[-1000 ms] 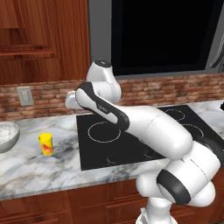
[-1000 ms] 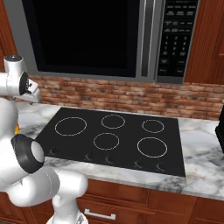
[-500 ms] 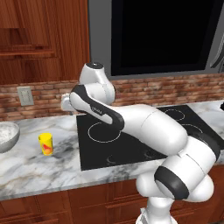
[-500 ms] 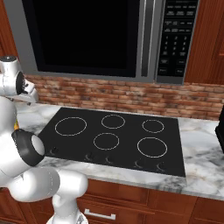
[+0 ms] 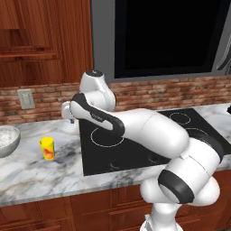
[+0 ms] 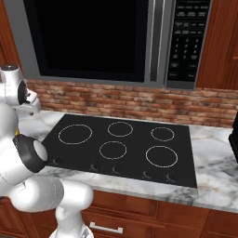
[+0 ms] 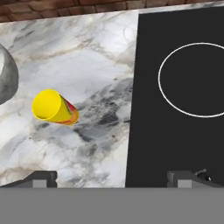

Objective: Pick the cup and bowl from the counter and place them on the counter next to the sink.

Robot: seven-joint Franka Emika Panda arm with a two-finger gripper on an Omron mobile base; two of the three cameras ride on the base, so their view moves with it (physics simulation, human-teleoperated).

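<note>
Two task objects stand on the white marble worktop (image 5: 31,173) left of the black glass cooktop (image 5: 135,149): at far left, partly cut by the frame edge, the wide mottled grey-white bowl (image 5: 6,140); to its right, well apart from it, the small yellow cup (image 5: 47,148), upright, with a red-orange blotch on its side. In the hand view the bowl (image 7: 7,81) appears at the left edge and the cup (image 7: 54,107) just right of it, its open mouth facing the camera, on bare marble (image 7: 92,57) between bowl and cooktop (image 7: 175,144). The claw (image 7: 118,176) hangs above the worktop near the cooktop's left edge, its two dark fingertips (image 7: 41,177) set wide apart with nothing between them, clear of the cup. Farther right, the white arm (image 5: 149,131) crosses over the cooktop. A brick backsplash (image 5: 171,92) runs behind, with a microwave (image 6: 116,42) mounted above.
</note>
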